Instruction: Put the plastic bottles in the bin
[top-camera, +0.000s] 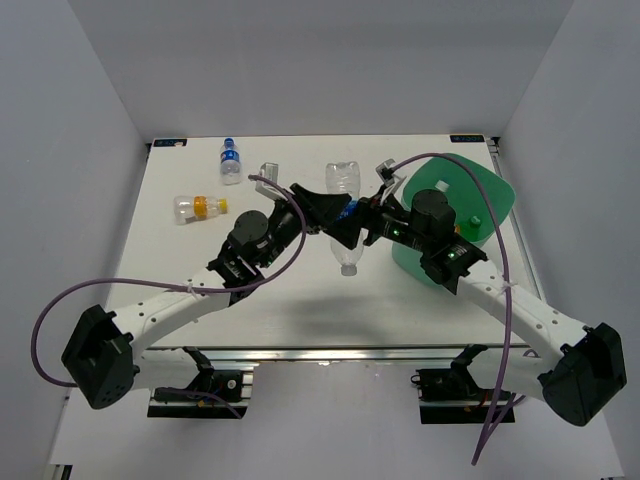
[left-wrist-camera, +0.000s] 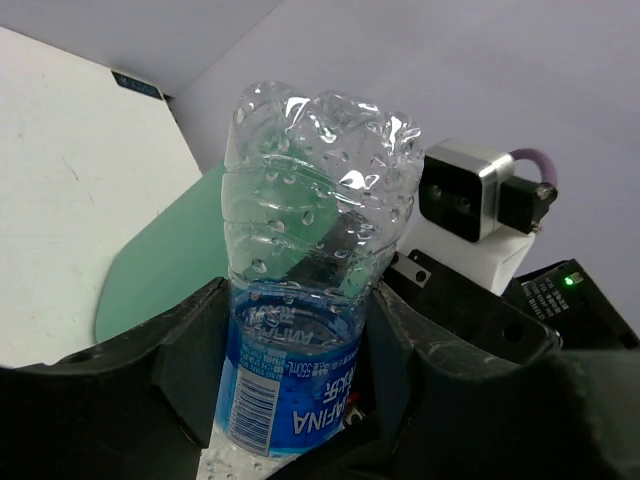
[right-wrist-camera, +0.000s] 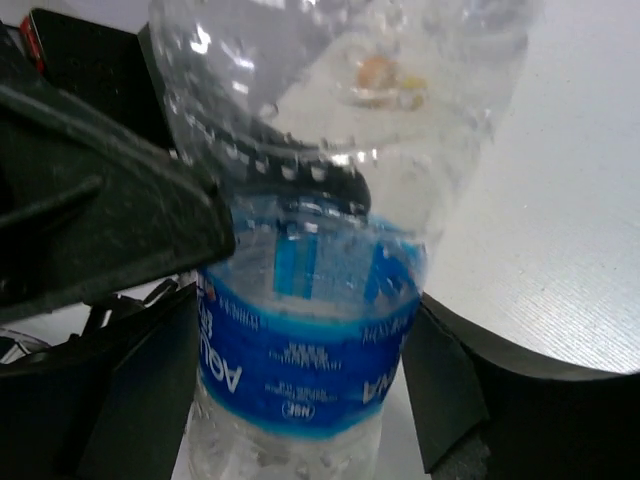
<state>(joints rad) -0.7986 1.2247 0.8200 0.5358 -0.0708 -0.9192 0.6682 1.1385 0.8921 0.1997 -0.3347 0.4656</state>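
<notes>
The blue-labelled bottle (top-camera: 345, 215) hangs over the tabletop (top-camera: 180, 255), near the middle. It is grasped at once by the jaws of the left gripper (left-wrist-camera: 295, 345) and the right gripper (right-wrist-camera: 300, 370).

Top view: the water bottle (top-camera: 343, 182) has its label buried under the left gripper (top-camera: 336, 208) and right gripper (top-camera: 353, 228), and the right arm (top-camera: 470, 275) covers part of the bin (top-camera: 485, 195). The right wrist shot's blurry and crops both bottle ends; the left wrist one crops its cap end.

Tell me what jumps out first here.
A clear plastic bottle with a blue label sits mid-table between the fingers of both the left gripper and right gripper. A mint-green plastic bin is at the right; a small blue-labelled bottle and an orange-banded bottle lie far left.
</notes>
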